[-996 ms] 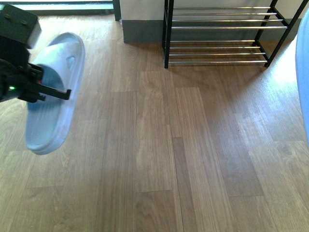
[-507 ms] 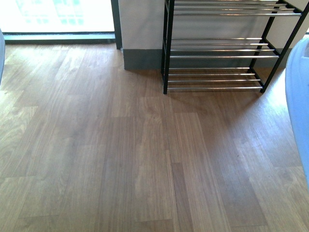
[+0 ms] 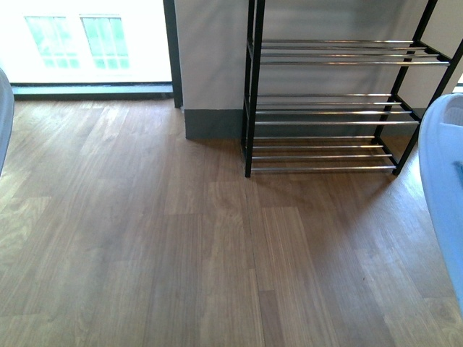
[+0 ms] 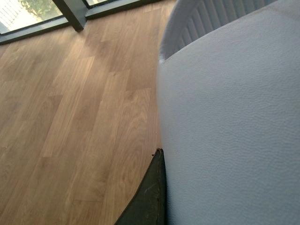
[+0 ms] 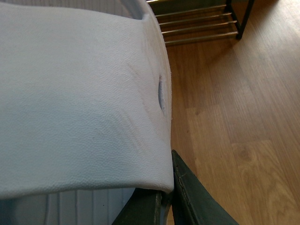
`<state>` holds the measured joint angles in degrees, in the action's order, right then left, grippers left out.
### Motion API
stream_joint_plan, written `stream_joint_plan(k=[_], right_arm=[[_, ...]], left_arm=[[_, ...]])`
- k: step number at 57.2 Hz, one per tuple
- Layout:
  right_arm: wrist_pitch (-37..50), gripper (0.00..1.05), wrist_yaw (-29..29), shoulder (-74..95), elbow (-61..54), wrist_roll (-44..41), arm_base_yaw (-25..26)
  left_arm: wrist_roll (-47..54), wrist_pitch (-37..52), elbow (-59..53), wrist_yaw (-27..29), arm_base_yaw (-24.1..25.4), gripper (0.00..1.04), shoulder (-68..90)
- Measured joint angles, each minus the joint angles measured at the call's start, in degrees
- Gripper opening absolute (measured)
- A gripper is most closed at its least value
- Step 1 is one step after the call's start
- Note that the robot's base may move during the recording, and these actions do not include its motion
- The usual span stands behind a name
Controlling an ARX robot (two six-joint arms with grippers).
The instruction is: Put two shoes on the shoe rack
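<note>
The shoe rack [image 3: 333,108], a black frame with chrome rod shelves, stands against the far wall and holds no shoes; its lower rods [image 5: 197,23] also show in the right wrist view. A pale foam slide [image 4: 225,117] fills the left wrist view, and my left gripper [image 4: 161,159] is shut on it, with one dark finger [image 4: 150,201] against its edge. My right gripper [image 5: 168,187] is shut on the strap of the other foam slide [image 5: 79,93]. In the front view the right slide [image 3: 443,188] shows at the right edge and the left slide [image 3: 3,116] is only a sliver at the left edge.
Wooden plank floor [image 3: 181,253] stretches between me and the rack. A grey-skirted wall section [image 3: 213,123] stands left of the rack, with a bright window [image 3: 87,43] and its dark post [image 3: 172,50] further left.
The front view has lifted, so the rack sits lower in the picture with more tiers showing. The left slide and gripper have slid out to the left edge.
</note>
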<state>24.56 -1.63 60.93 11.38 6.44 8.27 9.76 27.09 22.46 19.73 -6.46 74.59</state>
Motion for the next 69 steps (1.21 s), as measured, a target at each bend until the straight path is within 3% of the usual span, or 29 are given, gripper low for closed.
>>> stream_joint_plan(k=[69], right_arm=[[0.0, 0.01, 0.0, 0.0, 0.0, 0.0, 0.0]], left_arm=[[-0.02, 0.0, 0.0, 0.0, 0.0, 0.02, 0.02]])
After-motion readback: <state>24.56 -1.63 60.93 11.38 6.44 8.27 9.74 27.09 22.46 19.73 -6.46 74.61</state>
